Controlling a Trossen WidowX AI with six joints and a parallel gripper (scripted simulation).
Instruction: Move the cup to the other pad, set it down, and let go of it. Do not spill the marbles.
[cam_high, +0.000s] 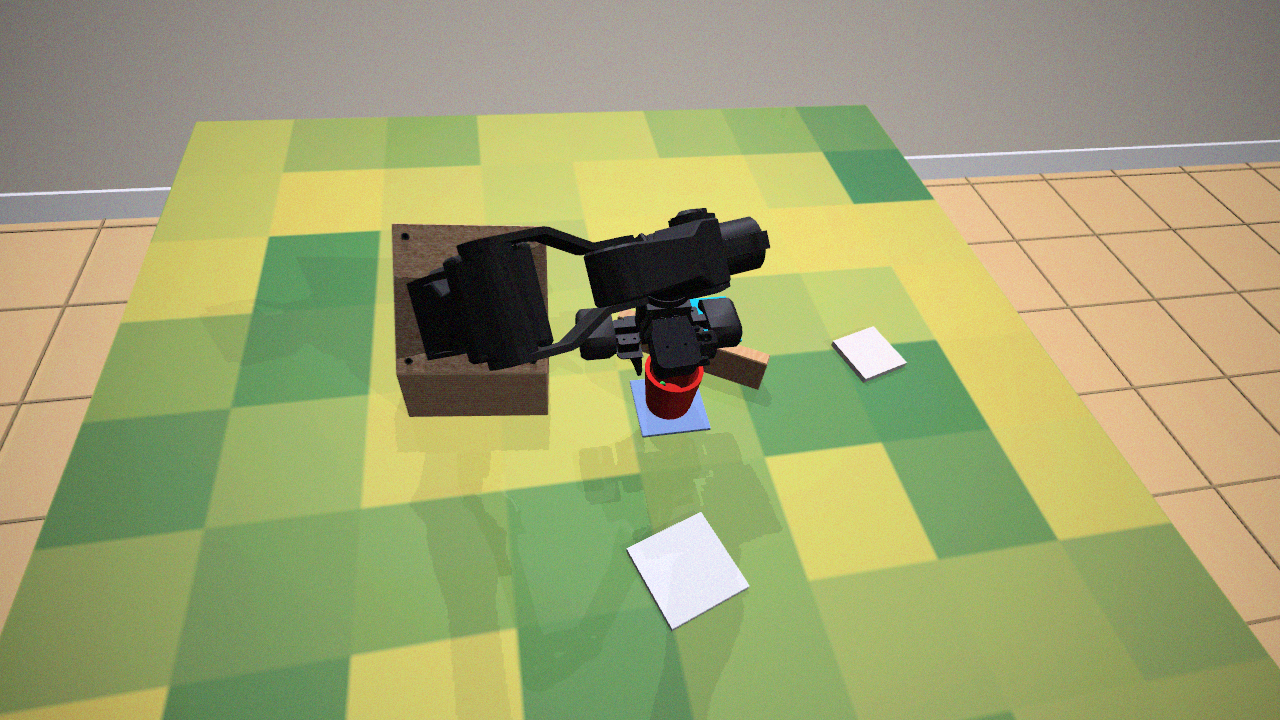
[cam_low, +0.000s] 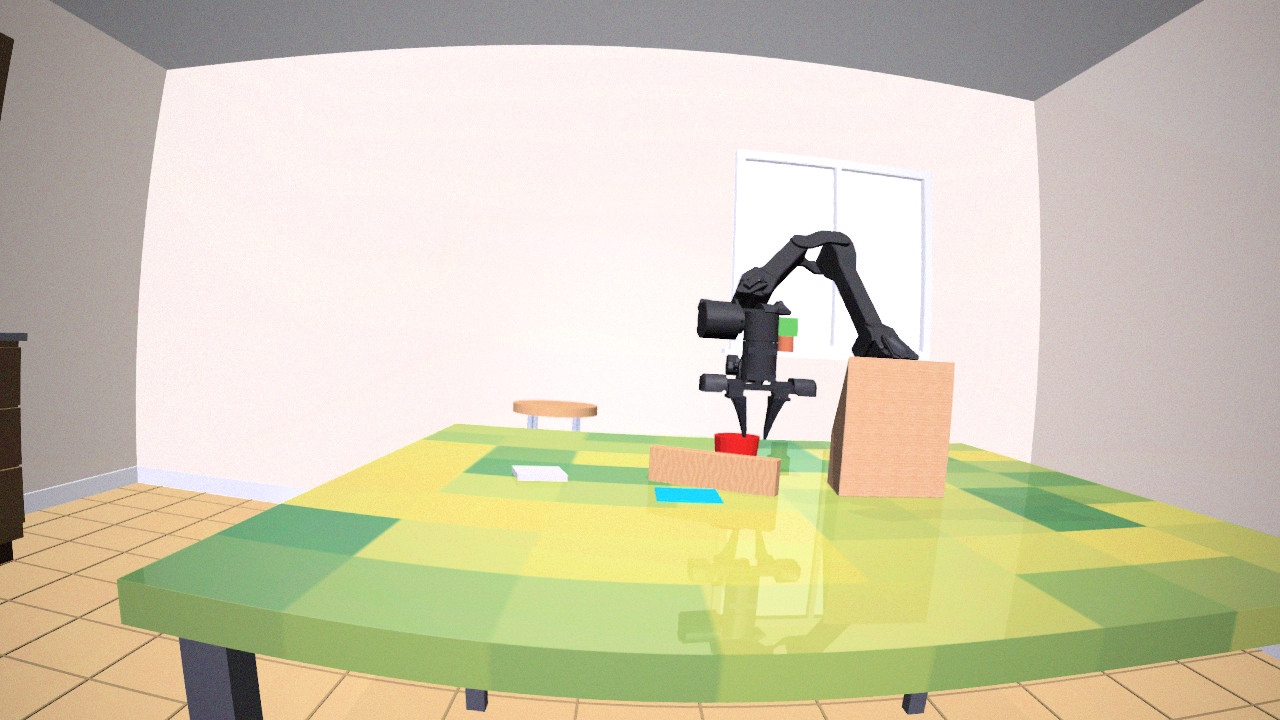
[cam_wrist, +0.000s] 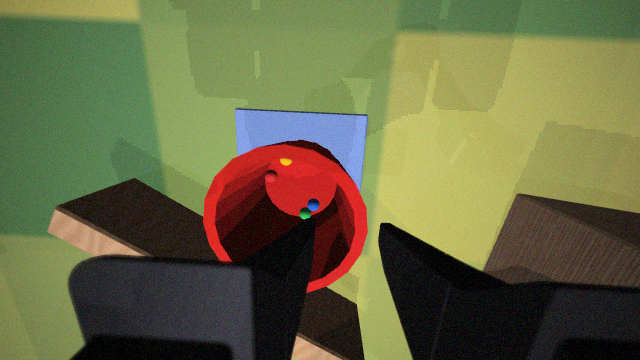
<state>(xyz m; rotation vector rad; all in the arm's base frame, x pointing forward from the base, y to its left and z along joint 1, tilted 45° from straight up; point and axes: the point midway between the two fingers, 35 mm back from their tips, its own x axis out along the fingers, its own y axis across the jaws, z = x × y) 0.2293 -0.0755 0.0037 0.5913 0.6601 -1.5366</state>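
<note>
The red cup (cam_high: 669, 400) (cam_low: 736, 441) (cam_wrist: 250, 200) stands upright on the pale blue pad (cam_high: 646, 420) (cam_wrist: 300, 127). Several marbles (cam_wrist: 309, 209) lie on its bottom. My gripper (cam_high: 666, 376) (cam_low: 756, 435) (cam_wrist: 346, 229) points straight down over the cup's near rim and is partly open. In the wrist view one finger reaches inside the cup and the other stands outside its wall. The fingers do not squeeze the wall. A cyan pad (cam_low: 687, 495) lies on the other side of a wooden bar (cam_high: 747, 362) (cam_low: 711, 468) (cam_wrist: 125, 210).
The wooden bar lies right beside the cup. The arm's brown box pedestal (cam_high: 474, 389) (cam_low: 890, 429) (cam_wrist: 565, 240) stands close by. Two white slabs (cam_high: 687, 568) (cam_high: 868, 351) lie on the table; one shows in the exterior view (cam_low: 538, 471).
</note>
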